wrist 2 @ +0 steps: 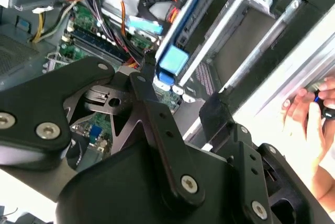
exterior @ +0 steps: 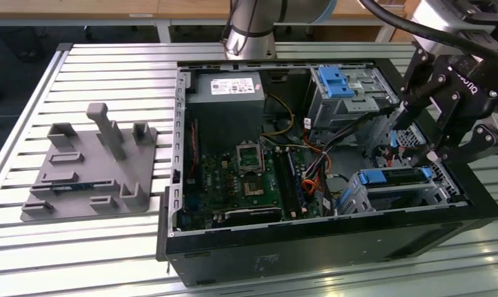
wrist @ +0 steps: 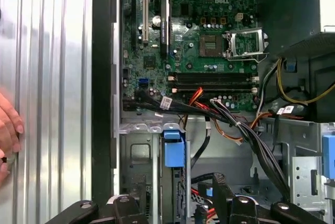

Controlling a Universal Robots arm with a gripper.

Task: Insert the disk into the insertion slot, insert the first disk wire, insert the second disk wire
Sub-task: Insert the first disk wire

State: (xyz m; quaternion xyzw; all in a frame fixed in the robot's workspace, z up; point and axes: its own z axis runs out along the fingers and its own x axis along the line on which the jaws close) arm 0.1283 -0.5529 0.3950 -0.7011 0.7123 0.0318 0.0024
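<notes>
In the exterior view the disk (exterior: 394, 177), edged by its blue carrier, lies inside the low grey insertion slot (exterior: 414, 193) at the near right corner of the open computer case. My black gripper (exterior: 414, 151) hangs just above it with its fingers apart and nothing between them. In both wrist views the gripper (wrist 2: 180, 85) (wrist: 178, 187) stands open over the carrier's blue end (wrist 2: 172, 59) (wrist: 174, 150). A bundle of black, orange and red wires (wrist: 235, 124) runs loose beside the slot.
A taller grey cage with a blue latch (exterior: 339, 83) stands behind the slot. The motherboard (exterior: 240, 179) and power supply (exterior: 224, 86) fill the case's left. A grey fixture plate with posts (exterior: 92, 173) lies at the exterior view's left. A person's hand (wrist 2: 309, 109) (wrist: 8, 130) rests outside the case wall.
</notes>
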